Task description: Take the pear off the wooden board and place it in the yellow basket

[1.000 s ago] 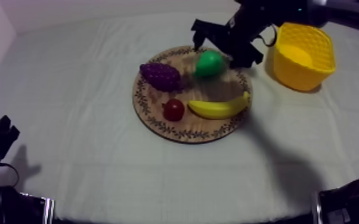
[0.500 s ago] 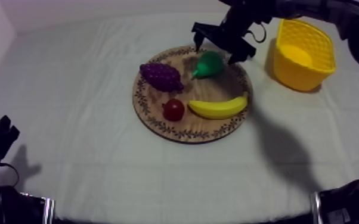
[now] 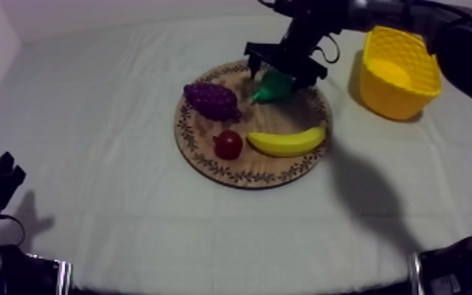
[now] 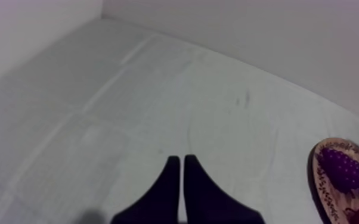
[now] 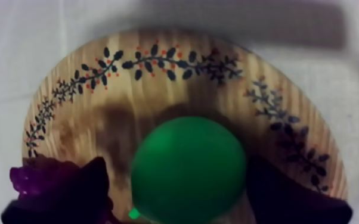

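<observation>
The black two-fingered left tool (image 4: 181,162) sits pinched into a wedge, gripping nothing, above the grey-white cloth of the table (image 3: 90,157). On the round wooden board (image 3: 239,174) with its leaf-patterned rim lie knobbly purple grapes (image 3: 210,100), a glossy small red fruit (image 3: 228,144), the smooth green pear (image 5: 188,170) between the spread fingers of the right tool (image 3: 284,74), not clamped, and a curved yellow banana (image 3: 286,143). The tub-shaped yellow basket (image 3: 388,98) stands beside the board.

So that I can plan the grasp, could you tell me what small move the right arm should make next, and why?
Probably close the right gripper on the pear. Its open fingers stand at either side of the pear, which rests on the wooden board, so a grasp seems ready.
</observation>
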{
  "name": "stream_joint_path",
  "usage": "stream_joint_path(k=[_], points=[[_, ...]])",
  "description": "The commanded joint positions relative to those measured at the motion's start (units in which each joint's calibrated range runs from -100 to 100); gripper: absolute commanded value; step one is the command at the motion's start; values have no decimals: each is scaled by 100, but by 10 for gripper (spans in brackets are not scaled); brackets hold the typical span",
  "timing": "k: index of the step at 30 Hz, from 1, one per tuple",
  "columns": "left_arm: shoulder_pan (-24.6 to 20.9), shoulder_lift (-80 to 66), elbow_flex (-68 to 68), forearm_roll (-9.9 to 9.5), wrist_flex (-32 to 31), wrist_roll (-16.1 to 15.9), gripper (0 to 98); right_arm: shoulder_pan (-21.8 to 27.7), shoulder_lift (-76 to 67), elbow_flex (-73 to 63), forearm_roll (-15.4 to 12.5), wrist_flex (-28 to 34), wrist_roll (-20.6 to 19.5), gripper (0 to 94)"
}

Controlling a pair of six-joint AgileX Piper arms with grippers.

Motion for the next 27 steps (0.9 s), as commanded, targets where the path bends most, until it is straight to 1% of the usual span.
stream_joint_path(k=[1, 3, 6, 13, 17, 21, 24, 27], points=[[-1, -4, 0, 1, -1, 1, 1, 66, 13, 28, -146, -62, 239, 575], [-1, -4, 0, 1, -1, 1, 1, 106, 36, 47, -230, -110, 336, 537], [-1, -4, 0, 1, -1, 1, 1, 116, 55, 102, -258, -217, 411, 503], [-1, -4, 0, 1, -1, -2, 1, 68, -99, 325, -311, -381, 538, 475], [-1, -4, 0, 1, -1, -3, 1, 99, -468, 385, -396, -180, 634, 473], [-1, -4, 0, 1, -1, -4, 1, 255, -1175, 477, -539, 112, 857, 477], [-1, -4, 0, 1, -1, -3, 1, 454, -1807, 558, -602, 341, 1041, 481], [-1, -4, 0, 1, -1, -2, 1, 760, -2397, 700, -708, 595, 1289, 484]])
